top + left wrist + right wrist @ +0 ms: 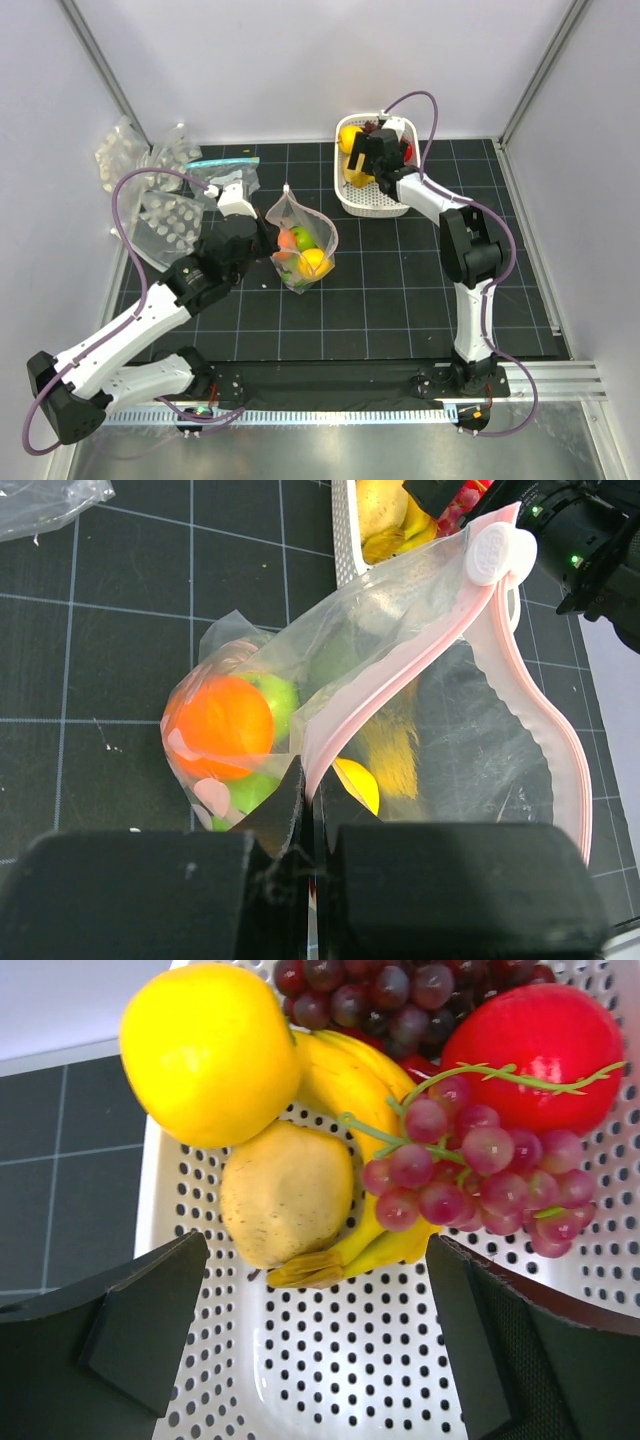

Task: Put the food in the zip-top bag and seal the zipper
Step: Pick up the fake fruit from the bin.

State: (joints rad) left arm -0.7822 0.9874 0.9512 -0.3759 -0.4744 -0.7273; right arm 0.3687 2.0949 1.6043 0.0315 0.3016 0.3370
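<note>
The zip-top bag [300, 245] stands on the black mat at the middle, mouth open, with an orange fruit [220, 725], a green fruit [275, 702] and a yellow one [357, 782] inside. My left gripper [310, 780] is shut on its pinkish zipper [400, 670] strip, which ends in a white slider [497, 552]. My right gripper [315, 1260] is open and empty, above the fruit in the white basket [340, 1360]. In front of its jaws lie a tan pear [285, 1190], a banana [350, 1080], a yellow fruit [210, 1055], red grapes [470, 1175] and a red fruit [545, 1055].
Spare dotted clear bags [165, 205] and a flat bag with a teal strip [222, 162] lie at the back left. The basket [375, 205] sits at the back right near the wall. White enclosure walls ring the mat; a metal rail runs along the near edge.
</note>
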